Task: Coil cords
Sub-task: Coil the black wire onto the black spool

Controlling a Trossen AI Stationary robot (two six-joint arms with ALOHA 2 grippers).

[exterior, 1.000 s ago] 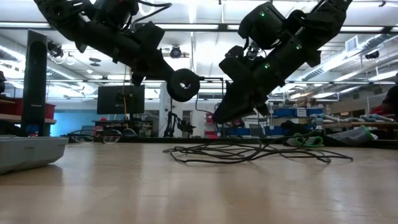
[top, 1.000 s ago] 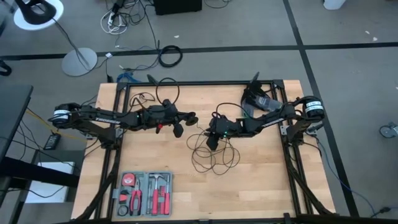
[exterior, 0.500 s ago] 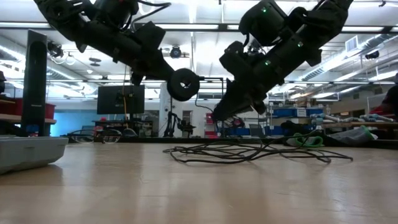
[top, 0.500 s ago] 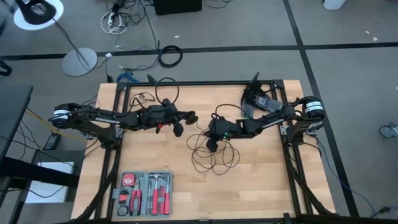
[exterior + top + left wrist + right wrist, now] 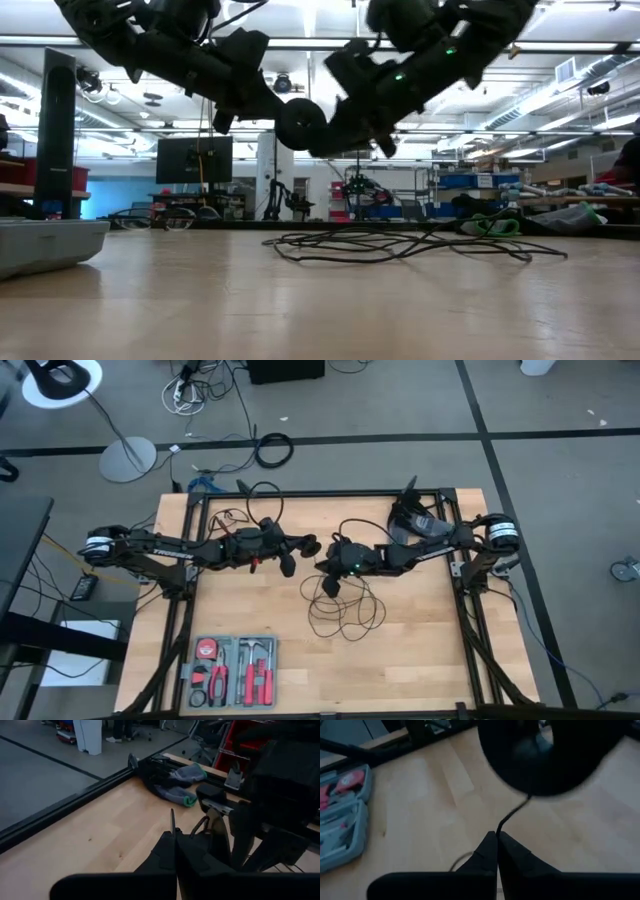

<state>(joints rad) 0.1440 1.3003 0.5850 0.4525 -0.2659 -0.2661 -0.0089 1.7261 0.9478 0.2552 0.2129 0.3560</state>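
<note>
From above, the left gripper (image 5: pixel 300 550) and right gripper (image 5: pixel 325 565) meet over the middle of the desk (image 5: pixel 420 650), with the cord (image 5: pixel 345 610) looped beneath the right one. At desk height, the cord (image 5: pixel 400 243) lies heaped while the puck (image 5: pixel 300 124) hangs aloft. The left wrist view shows clenched jaws. The right wrist view shows jaws pinching the cord (image 5: pixel 512 815) just under the puck (image 5: pixel 540 755).

Both end effectors (image 5: pixel 296 556) (image 5: pixel 326 572) closed, raised mid-table.
</note>
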